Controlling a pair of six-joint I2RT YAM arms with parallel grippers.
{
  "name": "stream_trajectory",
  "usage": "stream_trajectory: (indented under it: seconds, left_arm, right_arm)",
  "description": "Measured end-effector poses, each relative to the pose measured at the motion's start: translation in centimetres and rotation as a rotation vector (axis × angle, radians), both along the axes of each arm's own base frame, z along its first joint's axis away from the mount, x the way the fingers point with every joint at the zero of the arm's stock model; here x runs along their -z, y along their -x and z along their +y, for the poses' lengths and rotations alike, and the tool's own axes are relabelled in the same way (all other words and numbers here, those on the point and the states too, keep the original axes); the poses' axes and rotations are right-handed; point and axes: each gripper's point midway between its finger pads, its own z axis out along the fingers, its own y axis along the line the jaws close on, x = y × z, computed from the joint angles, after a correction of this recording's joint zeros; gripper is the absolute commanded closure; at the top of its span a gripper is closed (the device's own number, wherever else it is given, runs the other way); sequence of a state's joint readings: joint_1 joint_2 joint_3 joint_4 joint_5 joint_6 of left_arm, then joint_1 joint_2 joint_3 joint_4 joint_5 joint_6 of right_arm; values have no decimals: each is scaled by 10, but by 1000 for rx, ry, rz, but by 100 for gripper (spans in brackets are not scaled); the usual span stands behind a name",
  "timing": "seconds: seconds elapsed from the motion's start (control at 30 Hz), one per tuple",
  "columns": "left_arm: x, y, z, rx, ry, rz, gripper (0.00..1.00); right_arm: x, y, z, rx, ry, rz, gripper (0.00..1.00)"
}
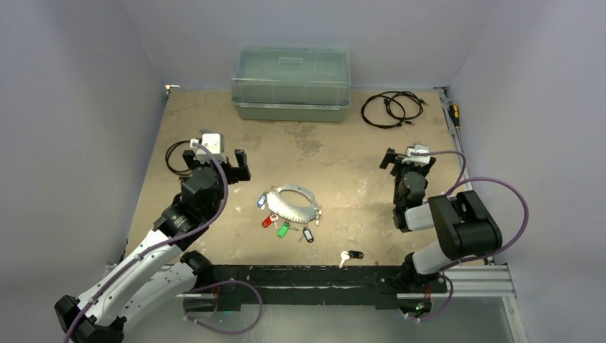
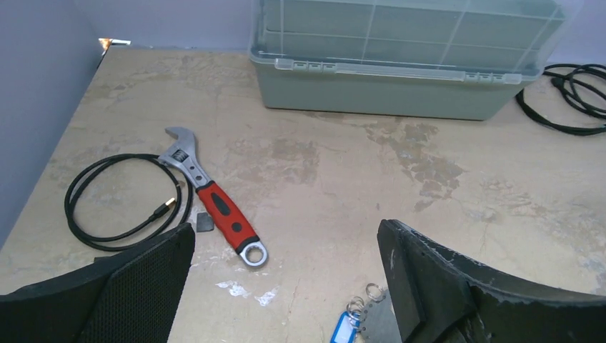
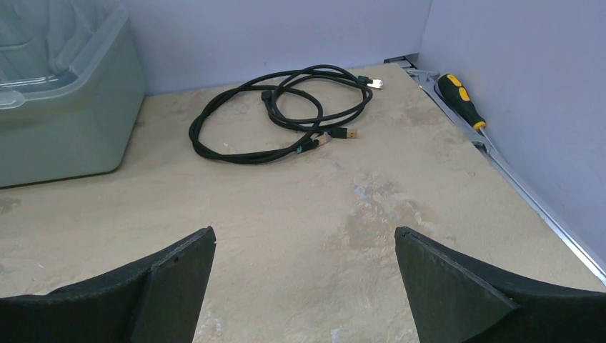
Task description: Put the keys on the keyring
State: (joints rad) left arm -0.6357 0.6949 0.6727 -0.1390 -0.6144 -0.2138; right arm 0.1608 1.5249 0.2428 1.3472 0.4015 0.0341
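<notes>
The keyring (image 1: 293, 202), a flat silver crescent, lies at the table's middle. Keys with blue (image 1: 261, 200), red (image 1: 267, 221), green (image 1: 284, 229) and black (image 1: 308, 235) tags sit around its near edge. One loose key with a black tag (image 1: 351, 255) lies near the front edge. My left gripper (image 1: 216, 166) is open and empty, up and left of the keyring. The left wrist view shows it open (image 2: 286, 236), with the blue tag (image 2: 344, 330) and a bit of the keyring (image 2: 375, 321) at the bottom edge. My right gripper (image 1: 409, 163) is open and empty to the keyring's right, also open in its wrist view (image 3: 304, 239).
A grey-green lidded plastic box (image 1: 291, 83) stands at the back. A black coiled cable (image 1: 391, 108) lies at the back right, with a yellow-black screwdriver (image 3: 461, 100) along the right wall. A red-handled wrench (image 2: 211, 196) and another black cable (image 2: 118, 196) lie at the left.
</notes>
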Motion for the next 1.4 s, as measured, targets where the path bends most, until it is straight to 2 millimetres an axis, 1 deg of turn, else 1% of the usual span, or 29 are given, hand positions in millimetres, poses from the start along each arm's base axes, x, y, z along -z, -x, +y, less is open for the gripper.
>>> stream_trajectory:
  seconds: [0.1, 0.23, 0.37, 0.47, 0.57, 0.67, 0.8, 0.97, 1.0, 1.03, 1.13, 1.17, 1.23, 1.27, 1.3, 1.33, 1.4]
  left_arm:
    - [5, -3, 3, -31, -12, 16, 1]
    - [20, -8, 6, -69, -43, 61, 1]
    - [28, -8, 4, -67, -54, 89, 1]
    - [27, -5, -3, -9, -60, 92, 1]
    - [21, 0, -13, 77, -61, 74, 1]
    - [16, 3, -17, 122, -64, 59, 1]
    - [19, 4, -22, 152, -82, 71, 1]
    - [24, 5, -24, 175, -103, 88, 5]
    - [25, 5, -25, 177, -104, 89, 5]
    - [25, 5, -25, 176, -104, 90, 5]
    - [29, 2, -25, 165, -105, 104, 6]
    - [34, 1, -25, 154, -105, 123, 5]
    - [41, -2, -25, 129, -96, 161, 2]
    - [45, -5, -27, 115, -86, 190, 1]
    - [50, -7, -29, 104, -77, 218, 1]
    - [54, -9, -32, 94, -60, 247, 1]
    - [61, -12, -38, 69, -12, 292, 1]
  right_arm:
    - [0, 0, 0, 0, 0, 0, 1]
    - [0, 0, 0, 0, 0, 0, 1]
    - [0, 0, 0, 0, -3, 1, 1]
    - [0, 1, -3, 17, -5, 0, 1]
    - [0, 3, -12, 71, -12, -2, 1]
    - [0, 4, -15, 91, -13, -3, 1]
    - [-1, 5, -15, 98, -13, -7, 1]
    - [-5, 6, -12, 100, 6, 4, 1]
    - [-10, 6, -8, 99, 16, 19, 1]
    - [-21, 3, -2, 92, 17, 18, 1]
    - [-78, -12, 19, 52, -71, -58, 1]
    - [-102, -15, 25, 36, -124, -83, 1]
    - [-132, -16, 31, 17, -199, -118, 1]
    - [-142, -15, 34, 1, -234, -126, 1]
    - [-147, -14, 36, -5, -260, -127, 1]
    - [-145, -11, 37, -8, -283, -116, 1]
    - [-130, -9, 40, -4, -312, -59, 1]
